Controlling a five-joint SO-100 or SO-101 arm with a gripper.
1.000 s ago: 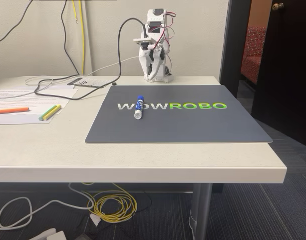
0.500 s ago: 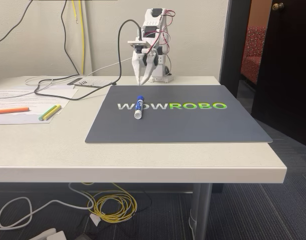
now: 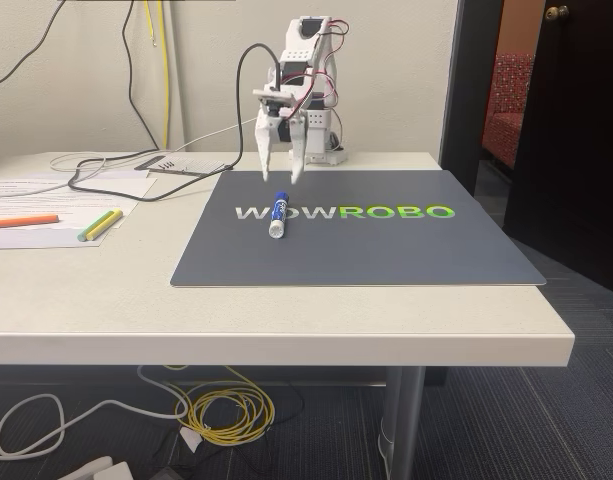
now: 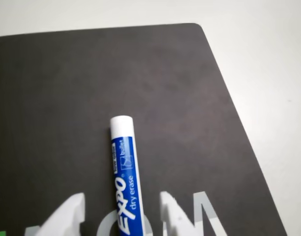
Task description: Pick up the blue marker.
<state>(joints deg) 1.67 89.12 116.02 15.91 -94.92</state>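
Fixed view: white arm [image 3: 304, 60] at the table's far edge, leaning forward, gripper [image 3: 279, 180] pointing down with its fingers spread apart, nothing between them. Tips hang just above the far end of the marker [image 3: 278, 213], not touching it. Marker lies flat on the dark mat [image 3: 386, 250], across the "WOWROBO" lettering, blue cap toward the arm, white end toward the camera, roughly along the view's depth.

Wrist view: marker [image 4: 124, 182] runs up from the bottom edge, white butt end at the top, blue "EXPO dry erase" label below it. Two white fingertips [image 4: 174, 214] come in at the bottom, one on each side of the barrel, gap to the barrel on both sides. Mat [image 4: 67, 98] under it all, its rounded corner at the upper right, pale table [image 4: 268, 59] beyond.

Fixed view, left side of table [image 3: 286, 315]: orange pen [image 3: 24, 220], green and yellow pens [image 3: 100, 225] on papers [image 3: 56, 190], well apart from the mat. Black cable [image 3: 236, 110] loops from the arm across the table. Yellow and white cables on the floor below.
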